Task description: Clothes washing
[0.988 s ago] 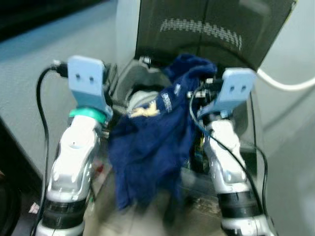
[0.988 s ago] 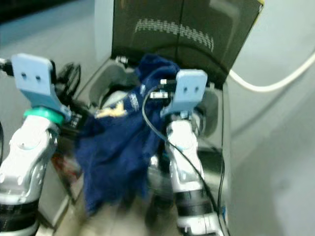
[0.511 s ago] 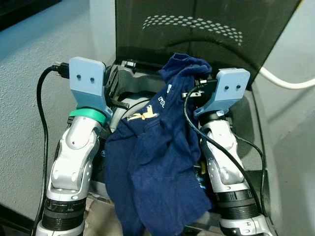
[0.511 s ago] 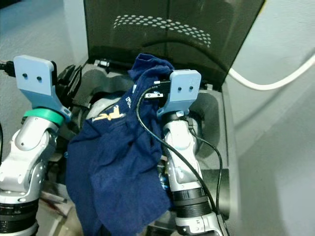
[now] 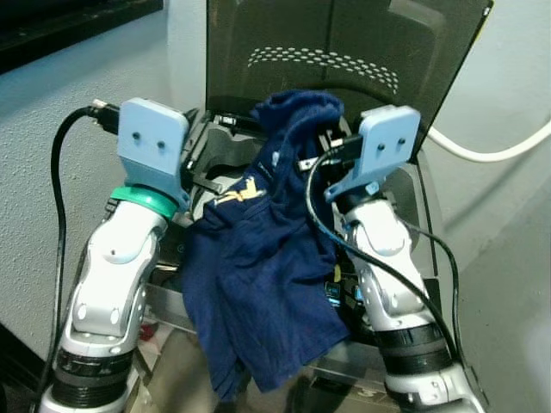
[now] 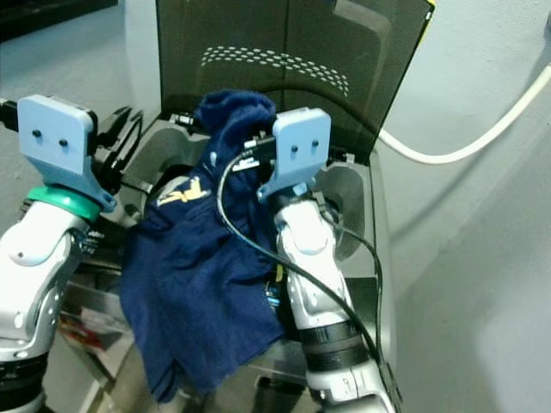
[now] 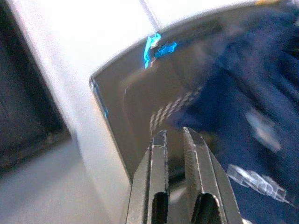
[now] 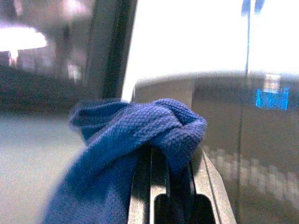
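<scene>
A navy blue shirt (image 5: 258,275) with a yellow emblem hangs from my right gripper (image 8: 169,161), which is shut on a bunched fold of it. The fold is held above the open top of a top-loading washing machine (image 5: 225,159), just in front of its raised dark lid (image 5: 344,52). The cloth drapes down between my two arms, over the washer's front edge. My left gripper (image 7: 174,135) is slightly open with nothing between its fingers, and it sits beside the shirt near the washer's left rim.
A white hose (image 5: 491,155) runs along the wall behind the washer on the right. A black cable (image 5: 58,172) loops from my left wrist. A grey wall (image 5: 43,112) stands close on the left, and the floor lies to the right of the machine.
The head camera has shifted and the blur has gone. The right gripper still holds the shirt, now a little closer to the lid. The left gripper stays slightly open beside it.
</scene>
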Controlling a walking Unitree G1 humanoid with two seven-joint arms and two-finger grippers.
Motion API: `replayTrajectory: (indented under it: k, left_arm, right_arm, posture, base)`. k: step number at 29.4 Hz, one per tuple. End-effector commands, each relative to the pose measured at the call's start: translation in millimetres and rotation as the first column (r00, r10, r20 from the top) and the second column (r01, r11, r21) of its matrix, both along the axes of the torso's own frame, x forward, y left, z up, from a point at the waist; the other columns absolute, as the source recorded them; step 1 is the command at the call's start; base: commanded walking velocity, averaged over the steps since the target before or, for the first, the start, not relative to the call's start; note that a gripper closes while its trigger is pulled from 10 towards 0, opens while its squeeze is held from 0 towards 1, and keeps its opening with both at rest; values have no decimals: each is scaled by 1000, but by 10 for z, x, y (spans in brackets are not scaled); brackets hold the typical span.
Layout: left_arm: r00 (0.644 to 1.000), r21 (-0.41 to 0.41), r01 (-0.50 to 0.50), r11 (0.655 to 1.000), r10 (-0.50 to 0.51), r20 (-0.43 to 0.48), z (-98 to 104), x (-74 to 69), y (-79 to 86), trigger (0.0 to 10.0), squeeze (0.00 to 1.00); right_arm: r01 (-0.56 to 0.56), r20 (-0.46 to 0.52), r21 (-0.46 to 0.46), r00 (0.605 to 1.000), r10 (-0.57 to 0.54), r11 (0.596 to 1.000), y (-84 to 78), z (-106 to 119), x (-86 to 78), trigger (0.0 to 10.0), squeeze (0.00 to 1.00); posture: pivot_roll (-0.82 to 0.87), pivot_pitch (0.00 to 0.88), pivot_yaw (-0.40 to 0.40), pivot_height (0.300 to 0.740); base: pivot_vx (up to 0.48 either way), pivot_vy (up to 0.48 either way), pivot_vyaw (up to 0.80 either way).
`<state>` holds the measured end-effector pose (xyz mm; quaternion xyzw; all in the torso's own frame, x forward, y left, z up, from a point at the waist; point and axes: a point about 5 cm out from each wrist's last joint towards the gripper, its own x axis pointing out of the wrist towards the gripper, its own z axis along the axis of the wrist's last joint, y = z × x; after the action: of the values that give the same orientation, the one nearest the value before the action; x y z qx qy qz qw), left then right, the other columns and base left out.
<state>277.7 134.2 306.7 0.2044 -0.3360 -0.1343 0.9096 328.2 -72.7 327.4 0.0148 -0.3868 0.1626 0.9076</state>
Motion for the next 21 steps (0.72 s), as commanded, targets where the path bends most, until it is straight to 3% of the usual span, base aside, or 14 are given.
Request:
replayTrajectory:
  k: [1, 2, 3, 4, 6, 7, 8, 9, 10, 11, 14, 15, 17, 21]
  left_arm:
    - [999, 74, 30, 997, -32, 34, 10, -64, -65, 10000, 0]
    - [988, 68, 150, 986, -147, -46, -7, -166, -106, 10000, 0]
    - [988, 68, 150, 986, -147, -46, -7, -166, -106, 10000, 0]
    - [960, 31, 256, 966, -251, -127, -39, -247, -128, 10000, 0]
    - [960, 31, 256, 966, -251, -127, -39, -247, -128, 10000, 0]
    - [921, -27, 336, 942, -334, -199, -84, -307, -122, 10000, 0]
    - [921, -27, 336, 942, -334, -199, -84, -307, -122, 10000, 0]
    - [884, -52, 391, 919, -391, -259, -159, -353, -123, 10000, 0]
    - [857, -72, 415, 907, -416, -305, -253, -373, -142, 10000, 0]
    - [857, -72, 415, 907, -416, -305, -253, -373, -142, 10000, 0]
    - [840, -67, 429, 901, -425, -338, -335, -390, -161, 10000, 0]
    - [826, -65, 437, 897, -429, -366, -414, -407, -180, 10000, 0]
    - [819, -83, 434, 897, -431, -378, -470, -427, -180, 10000, 0]
    - [827, -111, 412, 904, -423, -370, -469, -417, -144, 10000, 0]
  right_arm:
    - [4, 7, 52, 1000, -4, 999, -57, 73, 32, 10000, 0]
    - [26, 55, 141, 998, -34, 990, -139, 345, 91, 10000, 0]
    - [26, 55, 141, 998, -34, 990, -139, 345, 91, 10000, 0]
    - [40, 96, 211, 993, -62, 977, -210, 563, 115, 10000, 0]
    - [40, 96, 211, 993, -62, 977, -210, 563, 115, 10000, 0]
    - [53, 152, 262, 984, -96, 964, -270, 778, 109, 10000, 0]
    - [53, 152, 262, 984, -96, 964, -270, 778, 109, 10000, 0]
    - [60, 191, 301, 974, -122, 952, -311, 947, 101, 10000, 0]
    - [100, 221, 261, 962, -161, 960, -278, 990, 110, 10000, 0]
    - [100, 221, 261, 962, -161, 960, -278, 990, 110, 10000, 0]
    - [137, 224, 210, 957, -184, 968, -235, 964, 145, 10000, 0]
    - [205, 166, 107, 961, -221, 973, -167, 800, 260, 10000, 0]
    - [213, 13, -57, 977, -213, 975, -105, 270, 431, 10000, 0]
    - [156, -48, -148, 985, -164, 977, -94, -49, 410, 10000, 0]
  posture:
    - [217, 0, -50, 740]
    - [229, 0, -55, 740]
    - [229, 0, -55, 740]
    - [234, 0, -59, 740]
    - [234, 0, -59, 740]
    - [238, 0, -63, 740]
    - [238, 0, -63, 740]
    - [243, 0, -70, 740]
    - [250, 0, -75, 740]
    - [250, 0, -75, 740]
    - [250, 0, -75, 740]
    - [245, 0, -75, 740]
    - [253, 3, -80, 740]
    - [251, 7, -73, 740]
  base:
    - [0, 0, 0]
    - [0, 0, 0]
    - [0, 0, 0]
    - [0, 0, 0]
    - [0, 0, 0]
    - [0, 0, 0]
    - [0, 0, 0]
    - [0, 0, 0]
    - [0, 0, 0]
    - [0, 0, 0]
    - [0, 0, 0]
    - [0, 0, 0]
    - [0, 0, 0]
    - [0, 0, 0]
